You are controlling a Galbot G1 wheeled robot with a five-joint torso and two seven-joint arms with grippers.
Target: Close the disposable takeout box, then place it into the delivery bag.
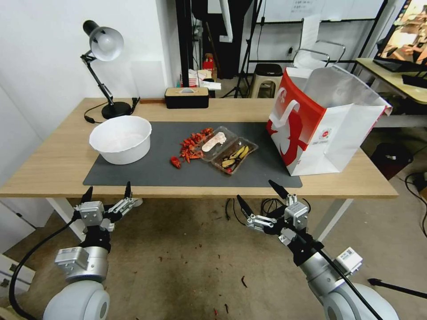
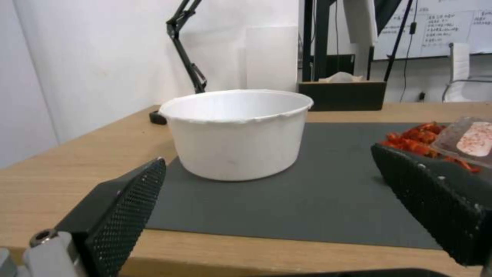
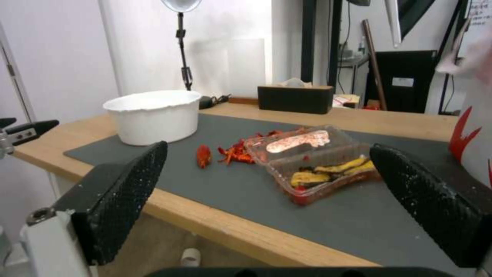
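Takeout box position governed the approach. We found the disposable takeout box [image 1: 229, 149] lying fully open on the grey mat [image 1: 147, 171], near the table's middle, its two shallow halves side by side. The sticker-bearing lid half sat toward the far side; the half holding yellow and dark food sat toward the near edge. Red food scraps [image 1: 191, 149] lay just beside the lid half.

We held our right gripper [image 1: 263, 198] above and short of the table's front edge, fingers spread wide and gripping nothing. From it the box lay ahead and slightly to our left. In our right wrist view the box [image 3: 313, 161] sat between the two finger pads, its long axis running diagonally across the line of approach.

We held our left gripper [image 1: 106, 193] likewise released and empty, short of the front edge, facing the white bowl [image 1: 121, 138]. We judged the right arm the nearer to the box.

The delivery bag [image 1: 327, 126] stood upright and open on the table's right end, apart from the box.
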